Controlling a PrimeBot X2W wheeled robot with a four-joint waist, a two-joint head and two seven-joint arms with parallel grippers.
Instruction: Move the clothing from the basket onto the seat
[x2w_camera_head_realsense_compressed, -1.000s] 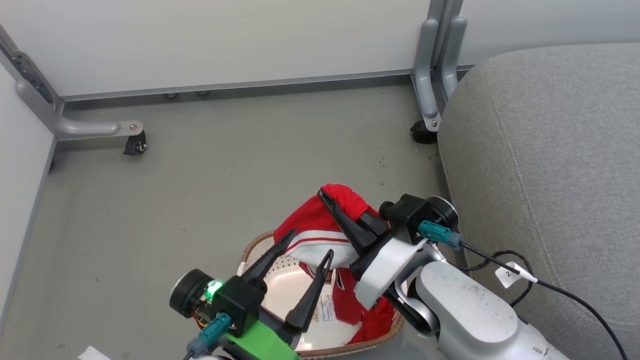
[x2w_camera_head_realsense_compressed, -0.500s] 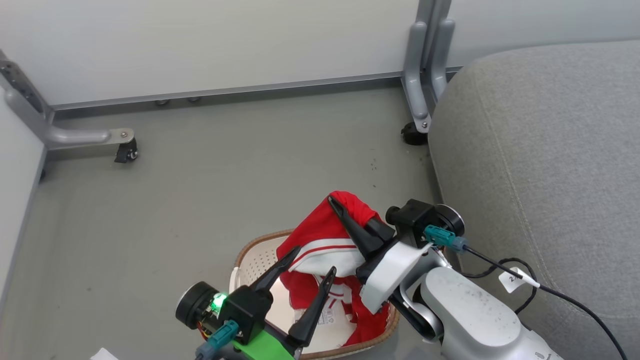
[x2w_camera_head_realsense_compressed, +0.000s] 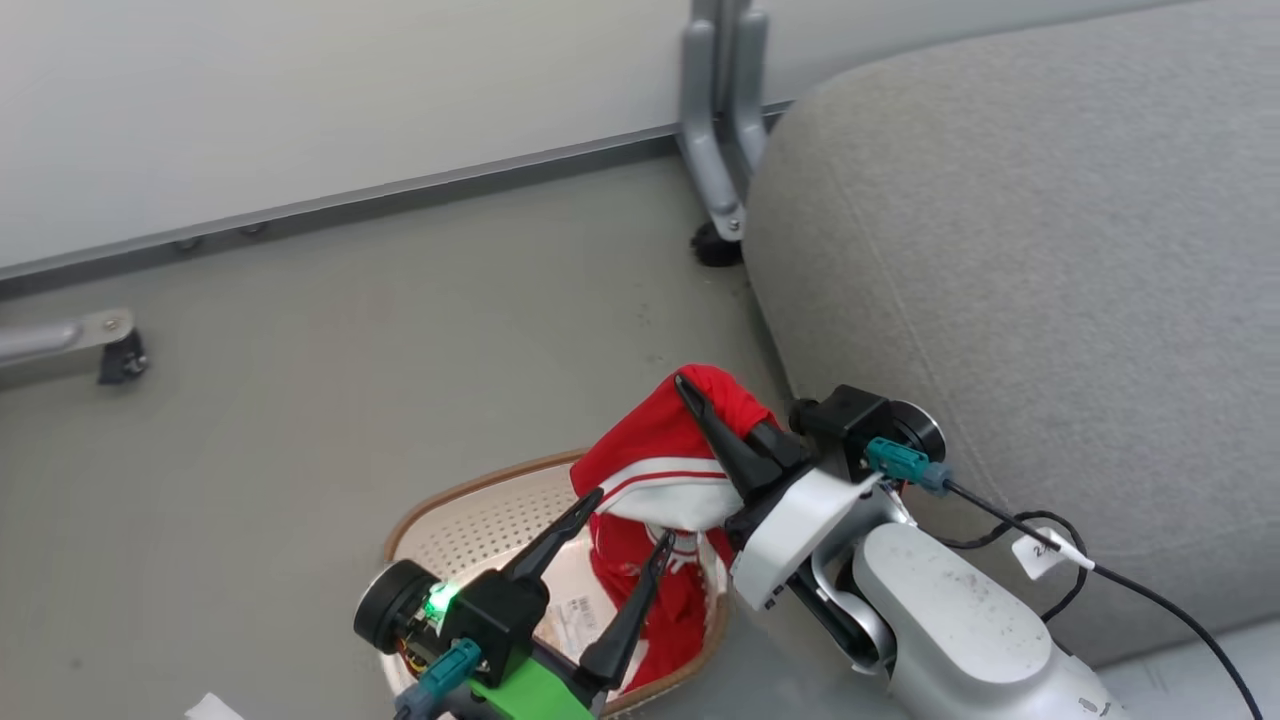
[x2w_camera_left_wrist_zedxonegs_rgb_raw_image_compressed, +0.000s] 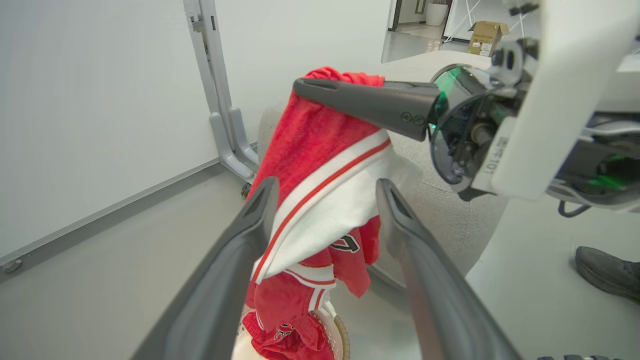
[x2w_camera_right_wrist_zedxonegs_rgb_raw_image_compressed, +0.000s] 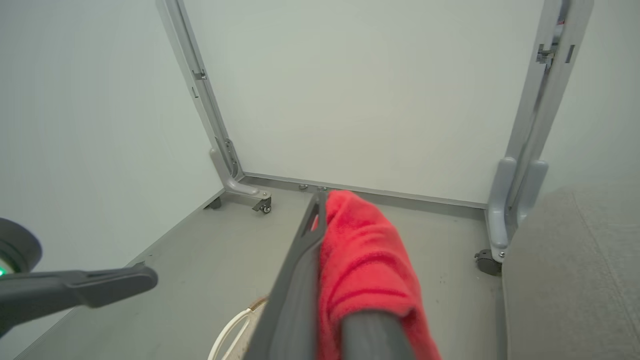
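Grey floor lies under the whole scene. Nearest, the left gripper hangs over the basket with its fingers spread and empty, probably kept ready for whatever remains inside. Just beyond it, the right gripper is clamped on a fold of the clothing, held high to draw the cloth up and out. The lower end of the cloth hangs free above the basket. Farther right sits the seat, close beside the basket, so the carry should be short.

Right gripper high, fingers seemingly pinched together; left gripper lower, fingers spread.
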